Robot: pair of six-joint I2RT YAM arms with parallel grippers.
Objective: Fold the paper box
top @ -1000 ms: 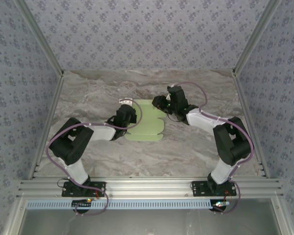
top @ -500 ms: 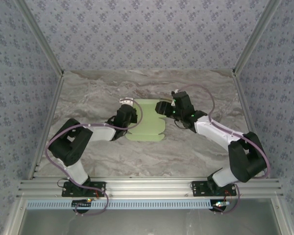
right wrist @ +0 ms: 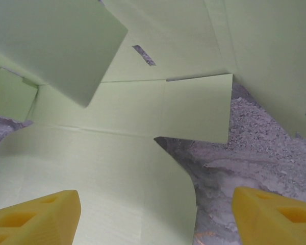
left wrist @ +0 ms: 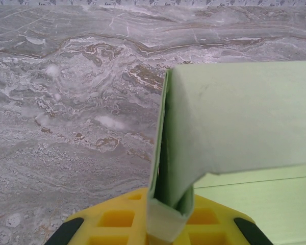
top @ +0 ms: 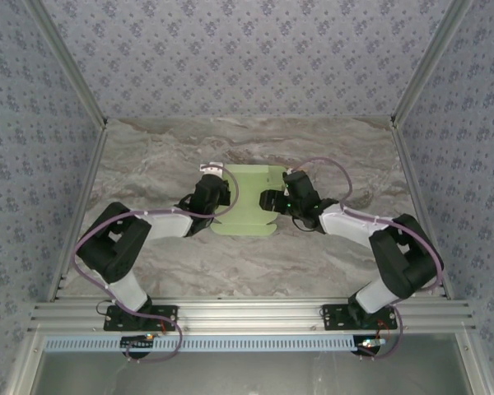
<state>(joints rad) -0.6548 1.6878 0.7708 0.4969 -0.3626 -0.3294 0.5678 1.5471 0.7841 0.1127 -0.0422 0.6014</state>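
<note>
Paper box (top: 245,202) edge in left hand (left wrist: 167,224); right hand (right wrist: 153,214) wide.

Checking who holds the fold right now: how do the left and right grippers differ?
The left gripper has its jaws pinched on an upturned flap of the paper box; the right gripper has its jaws wide apart, gripping nothing. The left gripper sits at the paper box's left edge, the right gripper at its right edge. Both have yellow fingers.
</note>
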